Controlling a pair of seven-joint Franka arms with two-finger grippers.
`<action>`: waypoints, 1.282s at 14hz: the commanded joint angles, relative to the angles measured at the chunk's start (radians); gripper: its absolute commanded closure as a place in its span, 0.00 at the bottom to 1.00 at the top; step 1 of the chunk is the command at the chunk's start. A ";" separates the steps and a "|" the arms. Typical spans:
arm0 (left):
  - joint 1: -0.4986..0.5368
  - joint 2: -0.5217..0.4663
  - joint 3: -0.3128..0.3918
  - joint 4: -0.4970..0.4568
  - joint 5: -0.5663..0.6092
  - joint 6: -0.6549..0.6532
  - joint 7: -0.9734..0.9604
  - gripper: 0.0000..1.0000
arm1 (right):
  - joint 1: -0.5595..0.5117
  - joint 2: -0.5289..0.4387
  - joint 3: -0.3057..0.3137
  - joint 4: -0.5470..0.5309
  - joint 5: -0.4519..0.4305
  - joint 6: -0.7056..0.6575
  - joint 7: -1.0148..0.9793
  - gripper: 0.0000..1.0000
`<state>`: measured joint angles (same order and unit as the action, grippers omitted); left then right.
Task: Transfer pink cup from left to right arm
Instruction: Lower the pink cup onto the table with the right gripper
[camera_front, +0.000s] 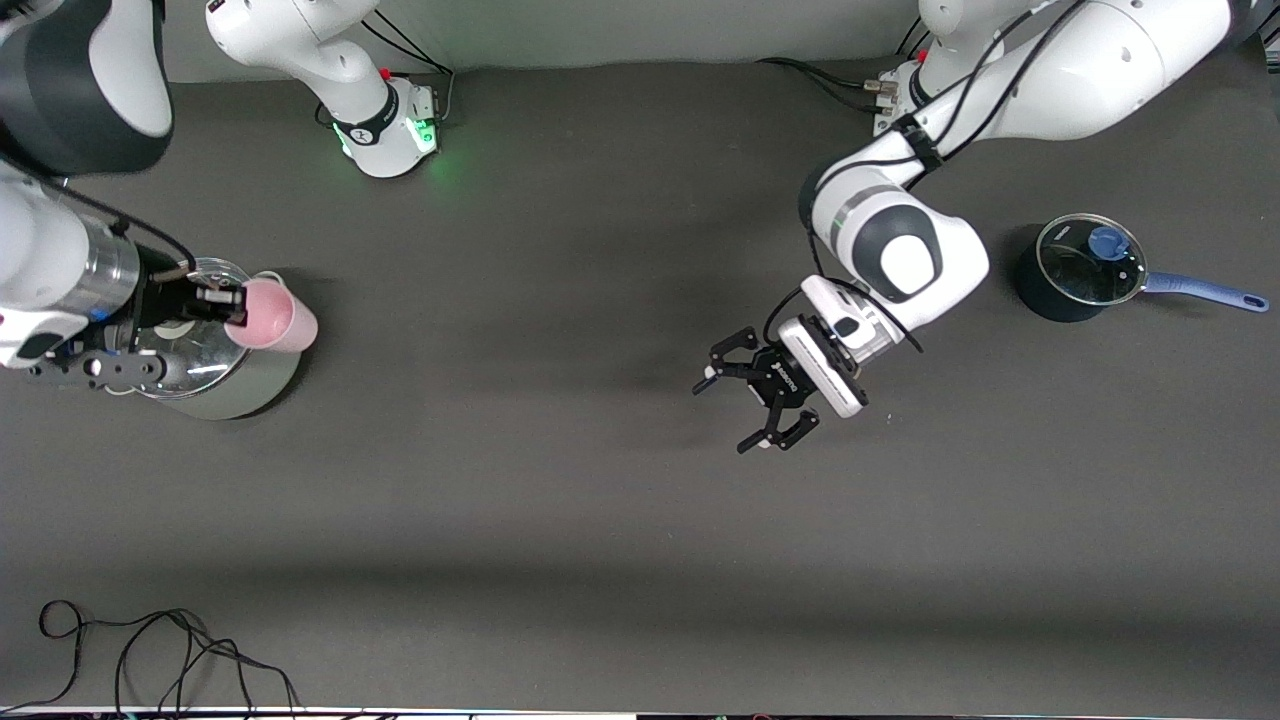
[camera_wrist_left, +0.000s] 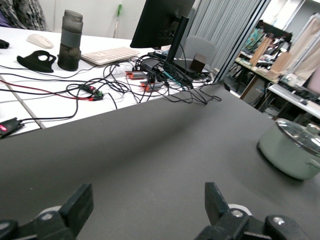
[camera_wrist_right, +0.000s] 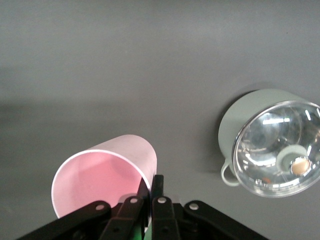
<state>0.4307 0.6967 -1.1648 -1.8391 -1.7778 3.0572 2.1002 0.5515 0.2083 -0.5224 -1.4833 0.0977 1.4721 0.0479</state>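
Now right end effector (camera_front: 232, 305) pinches pink cup (camera_front: 275, 316) above lidded pot (camera_front: 215, 385); left end effector (camera_front: 755, 400) gapes.

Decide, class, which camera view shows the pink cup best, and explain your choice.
The right wrist view: the pink cup is large in it, open mouth showing, rim pinched by the right gripper. The front view shows it small, over the pale green pot. The left wrist view misses it.

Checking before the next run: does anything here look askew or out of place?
Only the pink cup: it is tipped sideways, its rim pinched by the shut right end effector above the lidded pale-green pot. Nothing spilled or damaged.
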 joint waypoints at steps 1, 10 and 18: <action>0.065 -0.006 -0.024 -0.069 0.026 -0.093 -0.009 0.01 | 0.019 -0.095 -0.016 -0.245 -0.021 0.204 -0.029 1.00; 0.072 -0.008 -0.013 -0.097 0.196 -0.164 -0.019 0.01 | 0.016 -0.083 -0.016 -0.668 -0.016 0.747 -0.028 1.00; -0.004 -0.013 -0.015 0.003 0.178 0.074 -0.483 0.00 | 0.016 0.062 -0.016 -0.746 0.074 0.948 -0.026 1.00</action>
<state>0.4550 0.6996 -1.1838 -1.8601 -1.6035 3.0976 1.7391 0.5607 0.2366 -0.5355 -2.2278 0.1198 2.3842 0.0314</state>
